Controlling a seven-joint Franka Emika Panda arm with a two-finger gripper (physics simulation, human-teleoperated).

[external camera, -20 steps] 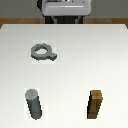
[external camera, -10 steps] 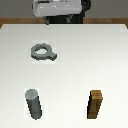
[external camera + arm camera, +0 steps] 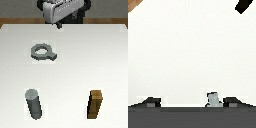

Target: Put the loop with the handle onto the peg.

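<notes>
The arm's head is a boxy pale-grey block with lighter streaks and black parts behind; the tool (image 3: 58, 23) beneath is dark.

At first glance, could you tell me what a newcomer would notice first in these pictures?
Three small things stand out on the white table: the grey loop with the handle lying flat, the upright dark peg nearer the camera, and a brown wooden block on the exterior view's right. The arm sits at the far edge.

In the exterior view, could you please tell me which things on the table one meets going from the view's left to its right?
The peg → the loop with the handle → the brown wooden block.
</notes>
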